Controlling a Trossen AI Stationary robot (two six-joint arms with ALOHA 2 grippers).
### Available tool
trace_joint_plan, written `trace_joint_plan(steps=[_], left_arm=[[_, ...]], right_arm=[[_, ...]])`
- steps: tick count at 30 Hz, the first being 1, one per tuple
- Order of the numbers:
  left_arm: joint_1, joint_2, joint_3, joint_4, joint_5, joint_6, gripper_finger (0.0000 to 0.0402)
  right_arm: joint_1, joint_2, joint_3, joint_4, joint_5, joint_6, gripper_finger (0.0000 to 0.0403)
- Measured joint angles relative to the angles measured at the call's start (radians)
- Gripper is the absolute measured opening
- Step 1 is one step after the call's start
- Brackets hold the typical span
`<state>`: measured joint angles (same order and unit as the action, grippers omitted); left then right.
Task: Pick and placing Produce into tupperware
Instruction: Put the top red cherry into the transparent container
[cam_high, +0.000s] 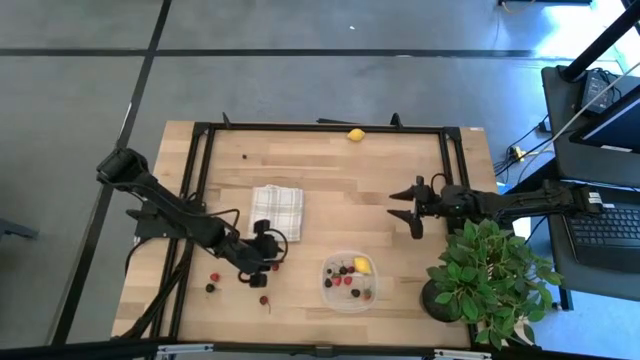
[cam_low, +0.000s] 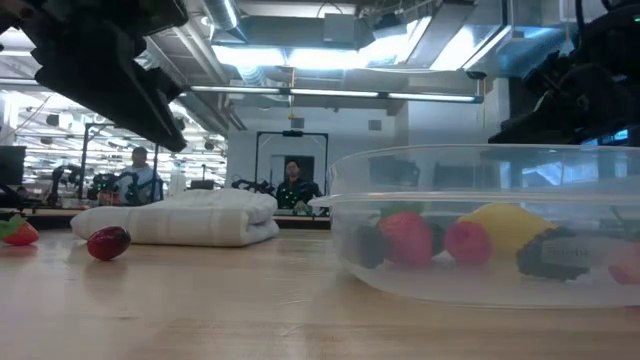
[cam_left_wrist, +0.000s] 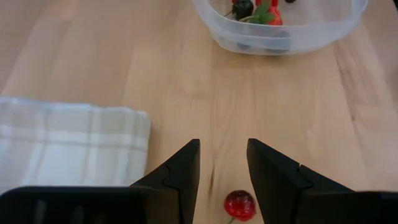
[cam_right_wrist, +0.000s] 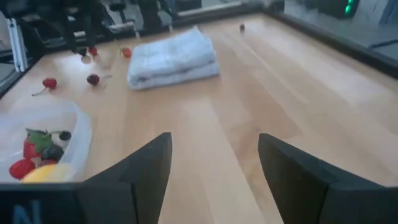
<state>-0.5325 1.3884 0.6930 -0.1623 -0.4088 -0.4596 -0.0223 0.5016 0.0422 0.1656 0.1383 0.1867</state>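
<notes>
The clear tupperware (cam_high: 349, 281) stands near the table's front edge. It holds a yellow lemon (cam_high: 362, 265) and several red and dark berries (cam_left_wrist: 267, 14). More berries (cam_high: 213, 282) lie loose on the wood to its left. My left gripper (cam_left_wrist: 224, 146) hovers open over the table between the checked cloth (cam_high: 277, 211) and the tupperware. A red berry (cam_left_wrist: 240, 205) lies on the wood in the gap between its fingers, untouched. A second lemon (cam_high: 355, 134) lies at the table's far edge. My right gripper (cam_high: 398, 205) hangs open at the right, holding nothing.
A leafy potted plant (cam_high: 485, 275) stands at the front right corner. A black frame (cam_high: 320, 127) runs round the table top. A small dark berry (cam_high: 245, 155) lies alone at the far left. Bare wood lies between the cloth and my right gripper.
</notes>
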Motion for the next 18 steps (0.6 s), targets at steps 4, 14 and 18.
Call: trace_joint_plan(steps=[4,14,18], left_arm=[[0.000,0.000,0.000,-0.007,0.026,-0.023,0.0126],[-0.009,0.000,0.000,-0.009,0.054,-0.136,0.0126],[-0.012,0.000,0.000,-0.015,0.060,-0.136,0.0126]], right_arm=[[0.000,0.000,0.000,-0.026,0.000,-0.008,0.0241],[0.000,0.000,0.000,-0.028,0.000,-0.013,0.0241],[0.000,0.000,0.000,-0.028,0.001,-0.051,0.0241]])
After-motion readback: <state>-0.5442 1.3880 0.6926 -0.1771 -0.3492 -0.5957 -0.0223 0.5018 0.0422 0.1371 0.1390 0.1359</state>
